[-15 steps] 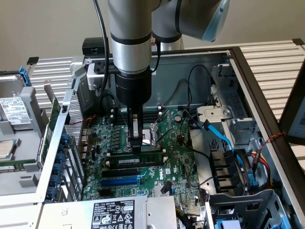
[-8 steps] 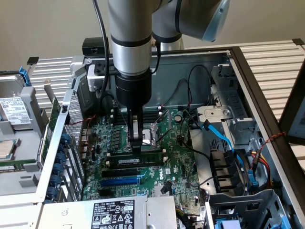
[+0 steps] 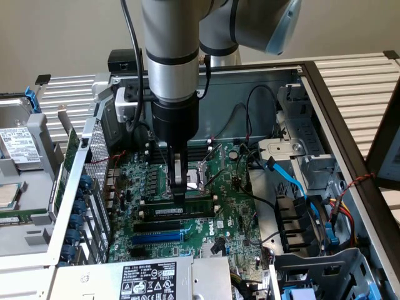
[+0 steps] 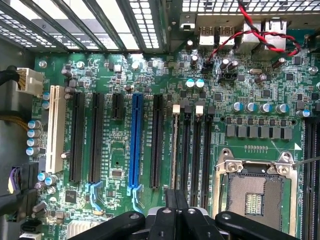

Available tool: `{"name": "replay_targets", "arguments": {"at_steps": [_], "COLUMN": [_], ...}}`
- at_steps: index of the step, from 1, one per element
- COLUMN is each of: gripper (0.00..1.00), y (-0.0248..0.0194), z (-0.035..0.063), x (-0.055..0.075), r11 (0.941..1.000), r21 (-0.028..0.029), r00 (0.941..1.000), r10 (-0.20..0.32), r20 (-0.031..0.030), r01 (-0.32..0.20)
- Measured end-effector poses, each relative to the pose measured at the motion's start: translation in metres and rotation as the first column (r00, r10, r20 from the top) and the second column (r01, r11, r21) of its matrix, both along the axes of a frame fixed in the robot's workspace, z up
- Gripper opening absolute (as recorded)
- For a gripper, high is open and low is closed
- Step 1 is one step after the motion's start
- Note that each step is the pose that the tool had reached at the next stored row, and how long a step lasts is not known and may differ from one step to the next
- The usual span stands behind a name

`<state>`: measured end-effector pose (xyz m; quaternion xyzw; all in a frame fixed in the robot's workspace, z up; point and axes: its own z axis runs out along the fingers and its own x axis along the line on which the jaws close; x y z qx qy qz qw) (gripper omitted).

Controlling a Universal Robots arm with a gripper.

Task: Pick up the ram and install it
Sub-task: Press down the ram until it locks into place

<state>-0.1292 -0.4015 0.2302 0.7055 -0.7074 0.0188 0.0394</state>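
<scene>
Gripper (image 3: 179,187) clenched, fingertips pressing down on the ram (image 3: 184,210), which lies in a slot on the motherboard (image 3: 234,215), apparently to seat it.

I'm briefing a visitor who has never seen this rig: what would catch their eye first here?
The big silver arm, reaching down into the open computer case, its closed gripper right at the ram standing edge-up in a slot on the green motherboard. Next, the long blue slot among black ones, and the empty processor socket beside the memory slots.
</scene>
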Motion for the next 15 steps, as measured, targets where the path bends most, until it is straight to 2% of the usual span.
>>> {"name": "replay_targets", "arguments": {"at_steps": [15], "gripper": [0.11], "y": [-0.0012], "z": [-0.0006], "x": [0.0000], "r11": [1.0000], "r21": [0.0002], "r00": [1.0000], "r10": [0.000], "r20": [0.0001], "r01": [0.000]}}
